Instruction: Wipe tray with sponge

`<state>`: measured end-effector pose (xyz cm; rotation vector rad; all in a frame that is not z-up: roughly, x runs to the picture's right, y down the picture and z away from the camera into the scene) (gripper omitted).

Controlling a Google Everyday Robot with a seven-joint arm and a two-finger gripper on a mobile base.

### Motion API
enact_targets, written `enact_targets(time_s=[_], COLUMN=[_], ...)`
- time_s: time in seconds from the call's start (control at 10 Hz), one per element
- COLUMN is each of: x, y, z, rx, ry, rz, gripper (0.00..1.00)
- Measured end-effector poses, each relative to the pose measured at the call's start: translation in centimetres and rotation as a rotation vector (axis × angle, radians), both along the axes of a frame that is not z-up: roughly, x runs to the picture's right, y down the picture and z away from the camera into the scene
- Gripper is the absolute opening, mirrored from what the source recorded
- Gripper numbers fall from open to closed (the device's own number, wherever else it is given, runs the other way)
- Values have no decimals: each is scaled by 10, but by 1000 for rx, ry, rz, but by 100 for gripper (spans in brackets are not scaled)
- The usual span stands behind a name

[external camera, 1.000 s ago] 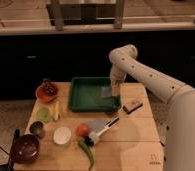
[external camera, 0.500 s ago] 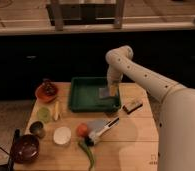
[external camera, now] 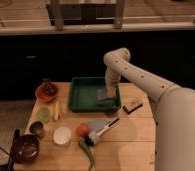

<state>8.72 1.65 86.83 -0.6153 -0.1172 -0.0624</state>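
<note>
Currently the end effector (external camera: 110, 95) is coming down above the tray (external camera: 83, 96), at the tray's right-hand end, with its fingers drawn together on the blue sponge (external camera: 103, 95). The pad shows just left of the fingers and is still held above the tray floor, which it must meet if its soft face is to rub the plastic rather than skim over it. The white arm (external camera: 141, 80) reaches in from the right of the tray and bends steeply down at the wrist, so the end effector can meet the floor from above and clear the raised sides. The dark green tray rests on the wooden table (external camera: 136, 130), and its left part is bare floor, which I judge is the stretch left to wipe. Just off the tray's right front corner lies a yellow-tan block (external camera: 133, 105) with a dark base, apart from the rim and out of the arm's way. Left of the tray sits an orange-red bowl (external camera: 46, 92), and in front of the tray a grey handled tool (external camera: 102, 128) and a round orange fruit (external camera: 81, 130) lie well clear. A stroke toward the tray's left wall looks the sensible move once the pad is down, with steady downward pressure so the sponge does not slip from the pinch.
</note>
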Motion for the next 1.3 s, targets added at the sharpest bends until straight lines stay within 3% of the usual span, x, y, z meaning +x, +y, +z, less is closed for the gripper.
enact_targets(time_s=[1.3], x=[-30], y=[18], z=[12], rx=[-9], ry=[-61], rz=[-71], gripper=[0])
